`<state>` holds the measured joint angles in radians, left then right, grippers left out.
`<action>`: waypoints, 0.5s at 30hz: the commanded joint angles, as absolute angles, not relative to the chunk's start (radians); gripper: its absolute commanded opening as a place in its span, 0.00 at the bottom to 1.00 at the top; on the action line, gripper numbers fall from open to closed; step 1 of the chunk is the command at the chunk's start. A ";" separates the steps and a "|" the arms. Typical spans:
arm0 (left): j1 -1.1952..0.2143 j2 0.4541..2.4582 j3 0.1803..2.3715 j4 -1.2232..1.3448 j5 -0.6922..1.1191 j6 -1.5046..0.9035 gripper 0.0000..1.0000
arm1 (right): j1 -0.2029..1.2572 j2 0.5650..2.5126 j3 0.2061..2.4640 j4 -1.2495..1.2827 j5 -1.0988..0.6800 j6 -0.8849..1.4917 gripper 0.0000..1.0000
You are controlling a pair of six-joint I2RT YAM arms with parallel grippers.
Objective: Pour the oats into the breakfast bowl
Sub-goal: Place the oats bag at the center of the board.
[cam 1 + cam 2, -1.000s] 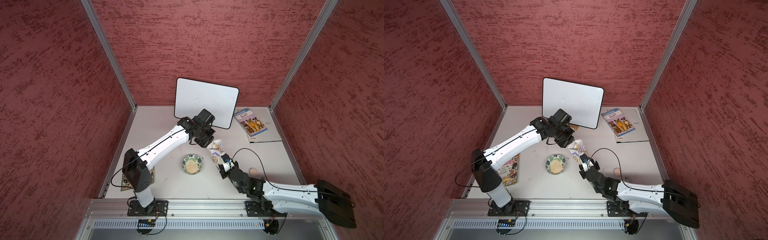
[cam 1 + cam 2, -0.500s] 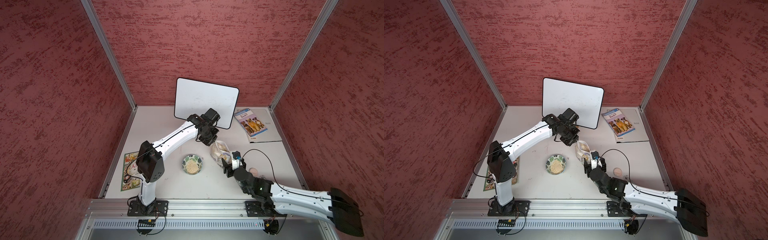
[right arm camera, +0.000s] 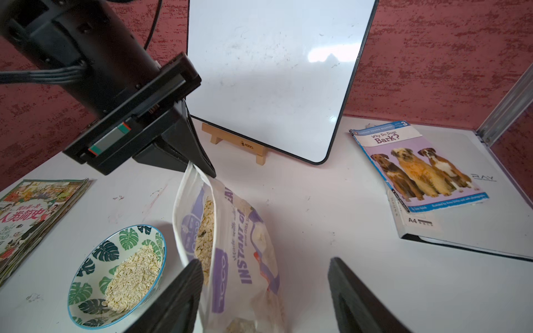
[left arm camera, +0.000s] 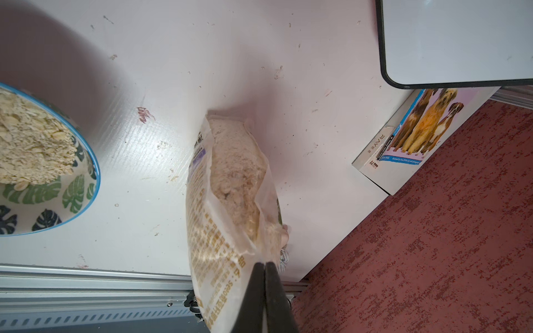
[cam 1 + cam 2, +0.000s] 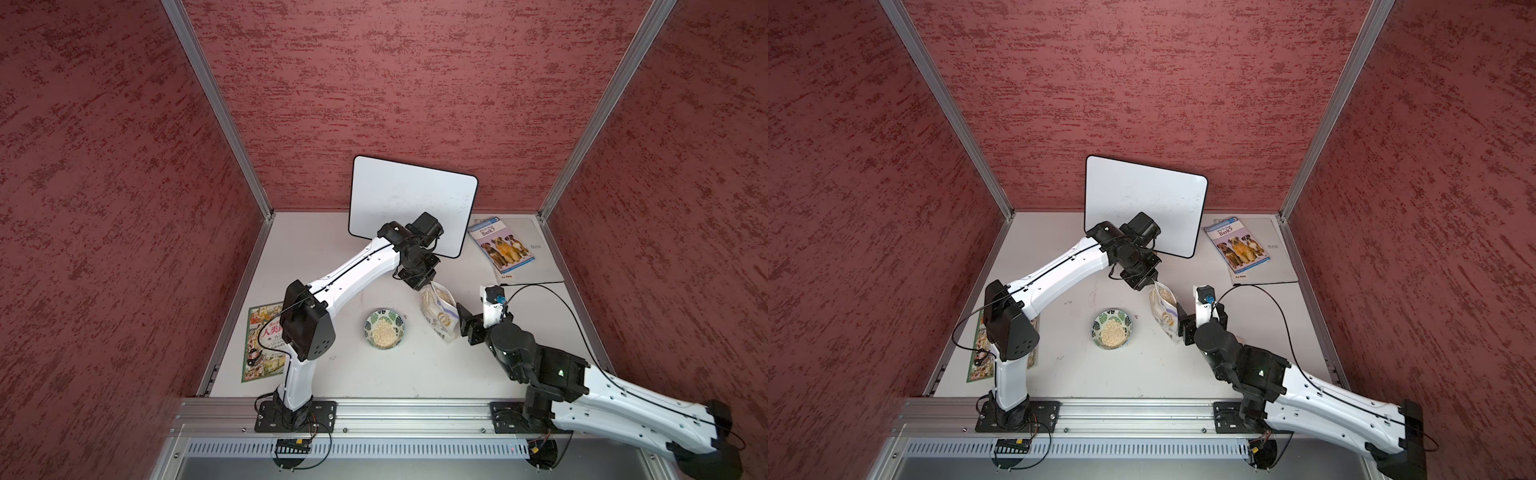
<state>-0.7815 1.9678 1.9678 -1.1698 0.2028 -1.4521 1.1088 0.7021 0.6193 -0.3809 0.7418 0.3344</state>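
The left tool [image 4: 264,263] is pinching the top edge of the oats pouch [image 5: 438,313], which is standing open just beneath it. The right tool [image 3: 262,261] is spread, with the pouch clear of its fingers. The monstera-leaf breakfast bowl [image 3: 95,253], holding oat flakes, is sitting on the surface [image 5: 353,374] beside the pouch.

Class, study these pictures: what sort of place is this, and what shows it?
Probably a robot test booth, not a kitchen: red walls in aluminium framing enclose a white table, and a left arm and right arm are bolted to a rail at its front.
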 commanded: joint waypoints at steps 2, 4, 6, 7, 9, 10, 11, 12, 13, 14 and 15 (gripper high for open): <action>-0.790 1.951 2.072 -1.203 0.249 -1.433 0.00 | 1.100 0.768 0.730 -0.602 0.663 0.314 0.69; -0.789 1.946 2.083 -1.211 0.231 -1.434 0.00 | 1.100 0.775 0.763 -0.630 0.628 0.313 0.69; -0.789 1.950 2.074 -1.211 0.229 -1.436 0.00 | 1.100 0.765 0.783 -0.631 0.584 0.303 0.70; -0.788 1.957 2.068 -1.213 0.237 -1.441 0.00 | 1.100 0.762 0.797 -0.634 0.562 0.302 0.70; -0.787 1.972 2.067 -1.217 0.252 -1.446 0.00 | 1.100 0.776 0.827 -0.657 0.535 0.308 0.70; -0.787 1.977 2.068 -1.215 0.260 -1.451 0.00 | 1.100 0.790 0.843 -0.673 0.525 0.312 0.70; -0.786 1.983 2.068 -1.209 0.269 -1.455 0.00 | 1.100 0.805 0.861 -0.693 0.518 0.319 0.70; -0.786 1.988 2.069 -1.205 0.273 -1.466 0.00 | 1.100 0.825 0.880 -0.716 0.516 0.328 0.70; -0.785 1.992 2.071 -1.200 0.277 -1.476 0.00 | 1.101 0.845 0.900 -0.737 0.508 0.340 0.70; -0.784 1.994 2.077 -1.197 0.278 -1.487 0.00 | 1.100 0.864 0.921 -0.756 0.493 0.349 0.70; -0.781 1.997 2.080 -1.194 0.277 -1.496 0.00 | 1.100 0.881 0.939 -0.771 0.483 0.360 0.71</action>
<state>-0.7841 1.9907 2.0308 -1.2259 0.2203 -1.4567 1.1065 0.8490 0.8940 -0.6937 0.5385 0.3305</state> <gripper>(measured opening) 0.043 0.710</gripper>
